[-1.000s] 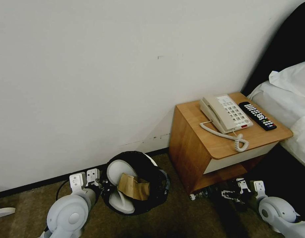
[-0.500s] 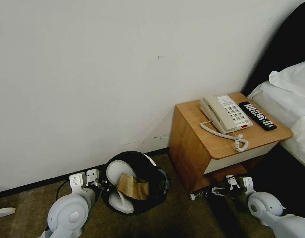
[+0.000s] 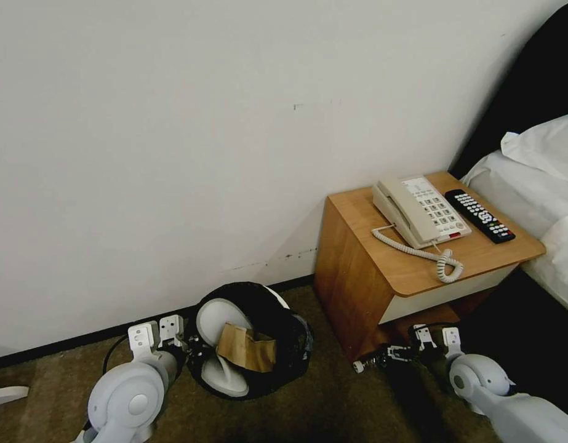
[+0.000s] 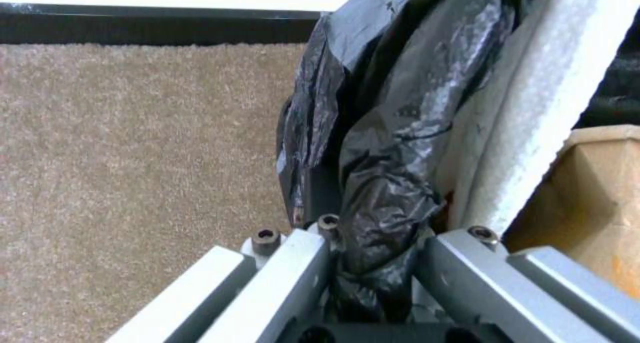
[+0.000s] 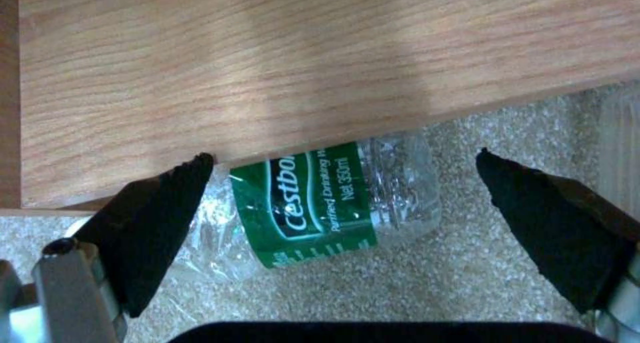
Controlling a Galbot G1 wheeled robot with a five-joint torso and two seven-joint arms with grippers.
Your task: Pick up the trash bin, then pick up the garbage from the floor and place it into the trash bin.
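The trash bin (image 3: pixel 277 320), lined with a crinkly black bag (image 4: pixel 387 148), hangs tilted by the wall. My left gripper (image 3: pixel 186 352) is shut on its rim; its fingers (image 4: pixel 297 268) pinch the bag. Inside the bin lie a white slipper (image 3: pixel 219 317) (image 4: pixel 527 108) and a brown cardboard piece (image 3: pixel 247 347) (image 4: pixel 587 193). A clear plastic bottle (image 5: pixel 327 208) with a green label lies on the carpet, partly under the nightstand; its white cap (image 3: pixel 357 367) pokes out. My right gripper (image 5: pixel 341 160) (image 3: pixel 391 355) is open low over the carpet, one black fingertip on each side of the bottle without touching it.
The wooden nightstand (image 3: pixel 351 271) holds a phone (image 3: pixel 419 212) and a remote (image 3: pixel 479 215). A bed (image 3: pixel 536 184) stands to its right. Another white slipper (image 3: pixel 4 394) lies on the carpet at the far left. The wall is close behind the bin.
My right arm has moved left along the floor to the nightstand's foot, bringing its gripper around the bottle. The left arm and the bin have stayed in place.
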